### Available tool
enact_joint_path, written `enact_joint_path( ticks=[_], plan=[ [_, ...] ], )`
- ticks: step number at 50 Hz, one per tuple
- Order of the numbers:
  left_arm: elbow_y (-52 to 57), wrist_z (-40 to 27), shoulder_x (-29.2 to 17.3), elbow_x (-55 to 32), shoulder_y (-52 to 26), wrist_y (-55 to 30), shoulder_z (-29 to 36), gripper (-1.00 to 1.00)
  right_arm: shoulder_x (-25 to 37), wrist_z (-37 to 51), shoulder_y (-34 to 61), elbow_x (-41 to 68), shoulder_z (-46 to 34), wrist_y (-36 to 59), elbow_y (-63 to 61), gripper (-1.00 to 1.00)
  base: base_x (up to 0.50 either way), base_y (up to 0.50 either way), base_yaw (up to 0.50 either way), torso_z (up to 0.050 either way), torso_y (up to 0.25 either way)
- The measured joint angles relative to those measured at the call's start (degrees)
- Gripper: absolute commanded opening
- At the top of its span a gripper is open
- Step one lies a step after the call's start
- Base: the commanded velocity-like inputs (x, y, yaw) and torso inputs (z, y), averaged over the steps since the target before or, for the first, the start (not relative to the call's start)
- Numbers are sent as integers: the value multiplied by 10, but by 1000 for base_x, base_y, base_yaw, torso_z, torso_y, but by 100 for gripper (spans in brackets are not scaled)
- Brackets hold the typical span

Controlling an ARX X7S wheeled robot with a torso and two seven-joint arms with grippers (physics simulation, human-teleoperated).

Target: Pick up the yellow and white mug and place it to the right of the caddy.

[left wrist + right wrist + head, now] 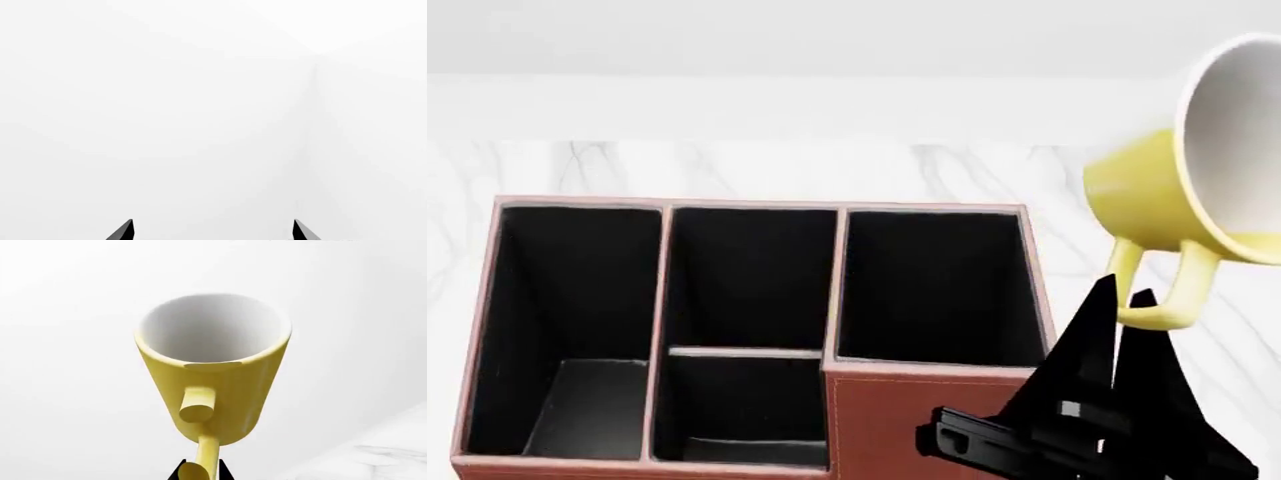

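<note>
Nearest in the head view, the right gripper (1132, 300) has its black fingers (1094, 330) clenched on the loop handle of the yellow and white mug (1174, 200), which hangs tilted in the air above the marble table (761, 165), up and to the right of the caddy (881, 420). The caddy stands by the table's near edge. The left gripper (213, 231) shows only two fingertips, spread apart and grasping nothing, before a white wall (167, 100).

White-veined marble tabletop (761, 170) meets plain white wall (827, 40).
</note>
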Motion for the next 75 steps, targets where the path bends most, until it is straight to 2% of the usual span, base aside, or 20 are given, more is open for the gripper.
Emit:
enact_joint_path(
  ticks=[21, 46, 60, 75],
  plan=[
    [0, -24, -23, -1, 0, -2, 11, 100, 62, -2, -31, 31, 19, -22, 34, -100, 0, 0, 0, 0, 0],
    [0, -28, -25, -4, 0, -2, 11, 100, 85, -49, -69, 65, -7, 2, 96, -100, 0, 0, 0, 0, 0],
    [0, -20, -18, -3, 0, -1, 8, 100, 84, -69, -94, 91, -12, -14, 145, -100, 0, 0, 0, 0, 1],
    [0, -28, -25, -3, 0, -3, 12, 100, 51, -148, -122, 157, -25, -45, 225, -100, 0, 0, 0, 0, 1]
  ],
)
